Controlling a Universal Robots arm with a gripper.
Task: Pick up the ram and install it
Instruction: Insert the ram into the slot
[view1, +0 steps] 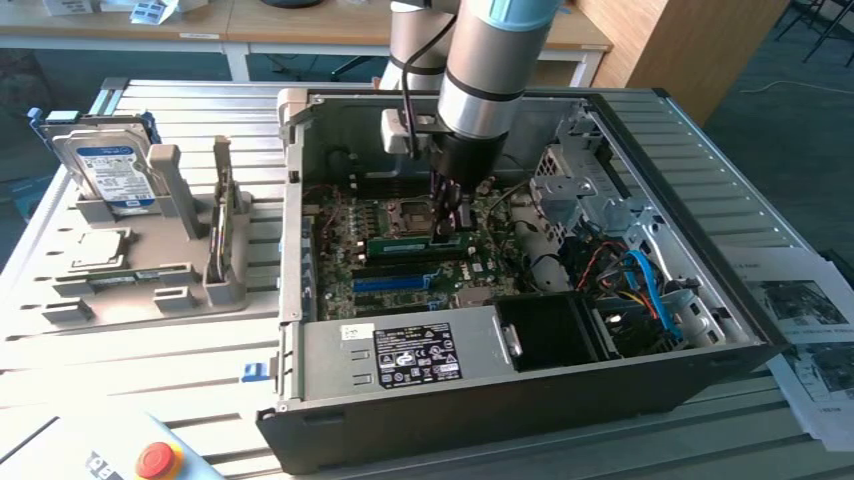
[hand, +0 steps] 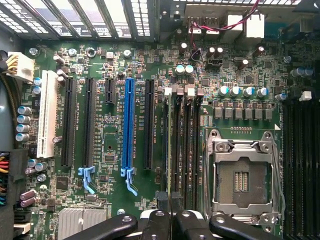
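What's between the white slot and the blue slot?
Black slots, two long and one short, lie between the white slot and blue slot in the wrist view.

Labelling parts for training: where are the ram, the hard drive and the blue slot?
ram (view1: 400, 243): exterior view, green board face.
hard drive (view1: 114, 174): exterior view, blue-white label.
blue slot (hand: 129, 125): wrist view, mid-length.

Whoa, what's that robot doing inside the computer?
A silver and blue robot arm reaches down into the open black computer case. Its gripper is closed on a long, flat green ram stick, holding it right at the dark memory slots on the green motherboard, beside the silver processor socket. Whether the stick is pushed fully in is hard to tell. A boxy hard drive with a blue-white label stands in a grey holder on the exterior view's left.
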